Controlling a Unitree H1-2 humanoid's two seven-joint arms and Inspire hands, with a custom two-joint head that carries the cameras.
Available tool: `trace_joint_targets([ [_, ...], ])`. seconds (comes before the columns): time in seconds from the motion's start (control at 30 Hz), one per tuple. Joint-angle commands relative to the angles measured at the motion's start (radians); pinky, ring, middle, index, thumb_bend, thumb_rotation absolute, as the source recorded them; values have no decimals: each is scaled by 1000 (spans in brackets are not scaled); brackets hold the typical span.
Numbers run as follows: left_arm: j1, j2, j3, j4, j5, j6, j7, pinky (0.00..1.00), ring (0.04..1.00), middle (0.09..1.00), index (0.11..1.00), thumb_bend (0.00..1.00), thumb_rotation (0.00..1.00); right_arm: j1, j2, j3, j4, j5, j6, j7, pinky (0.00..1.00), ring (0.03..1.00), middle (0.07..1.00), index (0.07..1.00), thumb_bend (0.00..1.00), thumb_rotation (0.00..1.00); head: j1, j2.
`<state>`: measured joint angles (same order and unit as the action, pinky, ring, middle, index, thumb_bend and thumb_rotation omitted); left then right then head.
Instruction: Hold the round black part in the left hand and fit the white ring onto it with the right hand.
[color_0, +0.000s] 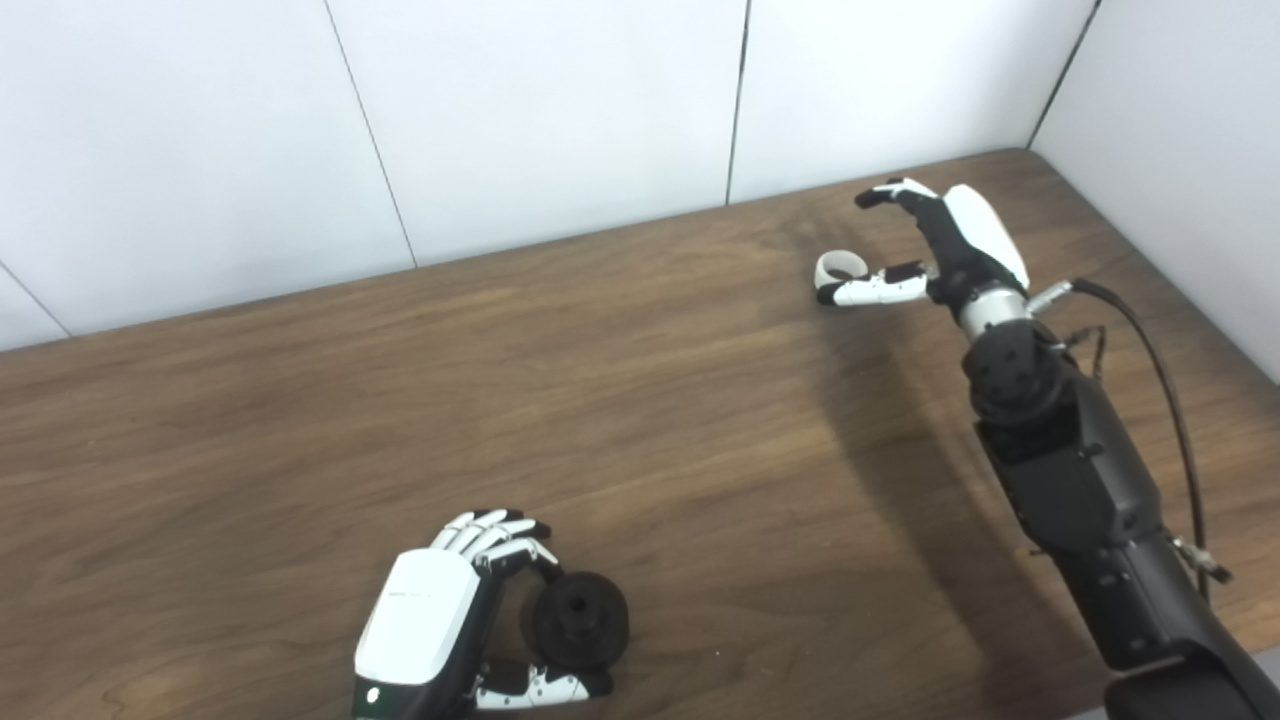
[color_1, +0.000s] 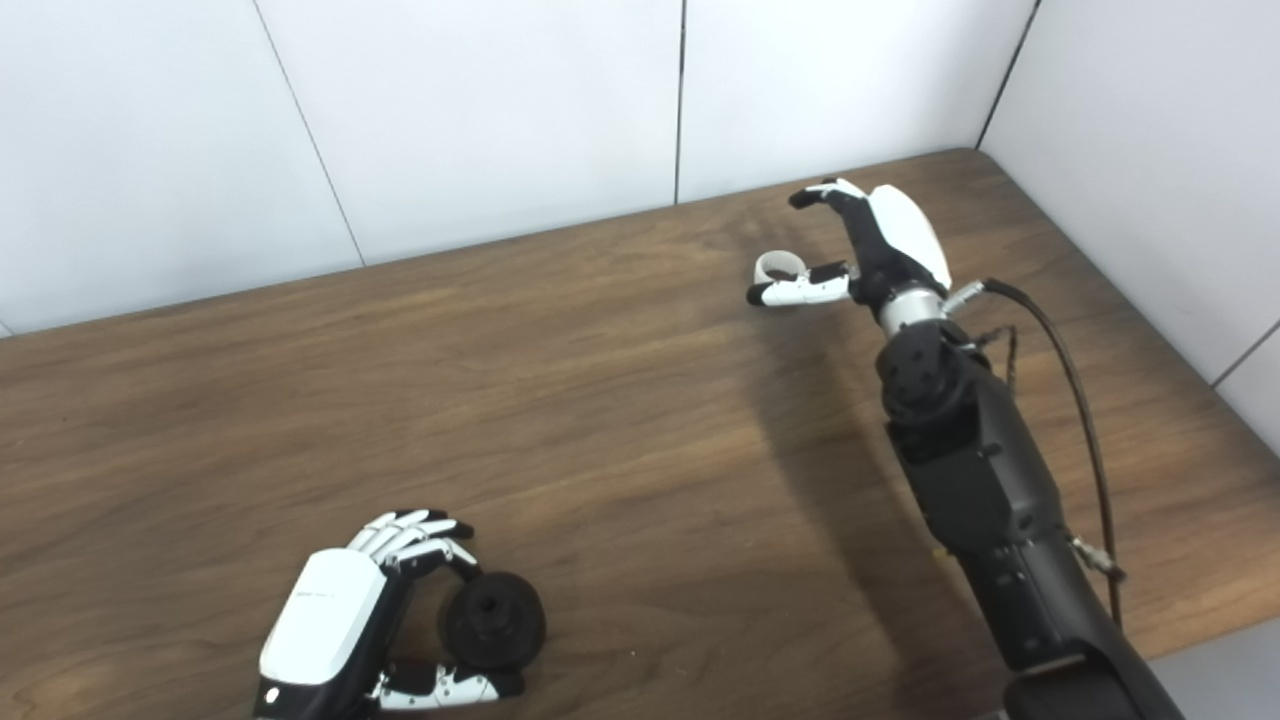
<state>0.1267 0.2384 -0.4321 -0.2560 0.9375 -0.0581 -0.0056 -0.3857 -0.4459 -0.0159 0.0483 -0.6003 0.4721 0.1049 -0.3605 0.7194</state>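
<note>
1. One round black part (color_0: 580, 620), near and left on the wooden table (color_0: 620, 400), its central hole facing up and toward the viewer.
2. One white ring (color_0: 840, 268), far and right on the table, well apart from the black part.
3. Two hands, one per arm, both arms entering from the near edge.
4. Left hand (color_0: 450, 620): closed around the black part, fingers (color_0: 495, 535) curled over its far side, thumb (color_0: 540, 688) under its near side, part pinched between them.
5. Right hand (color_0: 930, 245): spread wide, holding nothing; fingers (color_0: 890, 192) arched above and beyond the ring, thumb (color_0: 870, 290) stretched leftward just on the near side of the ring. Cannot tell whether the thumb tip touches the ring or merely lies beside it.
6. One black cable (color_0: 1160, 380) looping along the right forearm.
7. White panelled wall (color_0: 550, 120) behind the table, a second wall meeting it at the far right corner.
8. Both views: left hand cut off at the bottom edge with its wrist out of frame. Left eye view only: a little more wall on the far left.
9. Right eye view only: more table to the right of the right arm, with the table's near right edge (color_1: 1220, 620) and a strip of grey floor beyond it; everything shifted leftward.
10. Same count of things in both views: one black part, one ring, two hands.
</note>
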Motion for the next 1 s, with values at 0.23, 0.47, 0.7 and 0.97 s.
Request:
trace_joint_targets([
  [0.23, 43, 41, 24, -20, 20, 8, -34, 861, 830, 766, 487, 521, 49, -138, -23, 18, 123, -109, -2, 43, 926, 984, 953, 740, 833, 279, -2, 5],
  [0.47, 48, 41, 27, -33, 18, 12, -50, 858, 831, 765, 487, 521, 48, -184, -32, 29, 209, -145, -2, 57, 987, 994, 956, 703, 852, 282, -3, 7],
  [0.7, 50, 41, 31, -35, 14, 13, -56, 858, 833, 765, 486, 521, 48, -199, -47, 26, 232, -205, -2, 101, 1000, 1000, 957, 692, 863, 280, -5, 11],
  [0.97, 50, 39, 35, -42, 11, 18, -66, 859, 836, 766, 487, 521, 48, -196, -50, -2, 224, -236, -2, 145, 995, 1000, 948, 676, 855, 249, -9, 13],
])
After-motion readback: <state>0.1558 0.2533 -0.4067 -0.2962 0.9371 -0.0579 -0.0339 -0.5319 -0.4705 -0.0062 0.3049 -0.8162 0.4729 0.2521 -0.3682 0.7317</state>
